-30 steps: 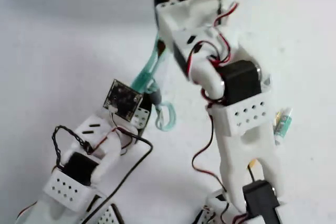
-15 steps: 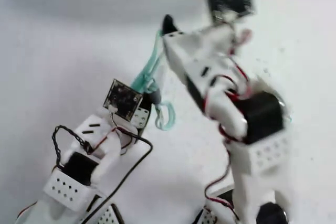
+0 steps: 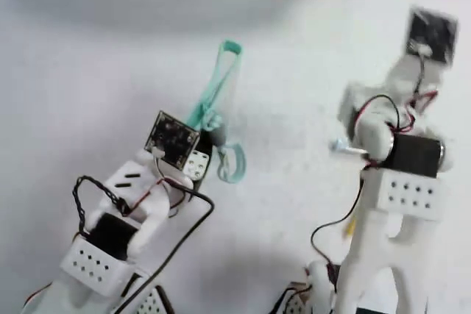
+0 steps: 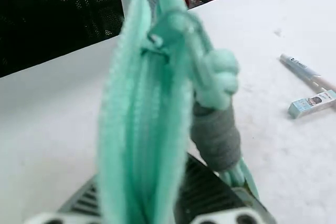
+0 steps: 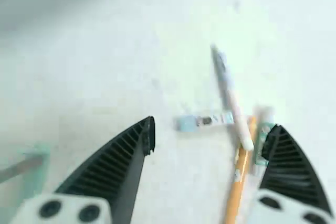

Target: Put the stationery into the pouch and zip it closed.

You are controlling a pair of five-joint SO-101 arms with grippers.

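Left side:
- Your left gripper [image 3: 211, 145] is clenched on the near end of the mint-green fabric zip pouch [image 3: 215, 86].
- The pouch stands on its long edge on the white table [image 3: 88, 56] and runs away from the gripper toward the far side.
- In the left wrist view the zip edge of the pouch [image 4: 139, 129] faces the camera. You cannot tell from here how far the zip is parted.
- A mint strap loop [image 3: 232, 164] lies on the table just beside the gripper. The strap carries a knot and a grey wrapped band [image 4: 216, 139].

Right side:
- Your right arm is over the right half of the table, well apart from the pouch.
- Your right gripper [image 5: 210, 132] has its jaws spread wide and grasps nothing. Both black fingers [image 5: 123, 163] are above the tabletop.

Stationery, all on the table and none in the pouch:
- A white pen [image 5: 230, 95] lies slanted. Its lower end meets the top of a yellow wooden pencil [image 5: 239, 182].
- A small pale-blue rectangular stick [image 5: 203, 121] lies crosswise with one end touching the pen.
- A green-and-white tube [image 5: 261, 140] lies just beside the pencil, partly behind the right-hand finger.
- In the high view the end of the pale-blue stick pokes out from under the right arm.
- The left wrist view shows the pen [image 4: 302, 69] and the pale-blue stick [image 4: 312, 103] lying near each other, well apart from the pouch.
- One corner of the pouch [image 5: 32, 174] sits at the edge of the right wrist view.
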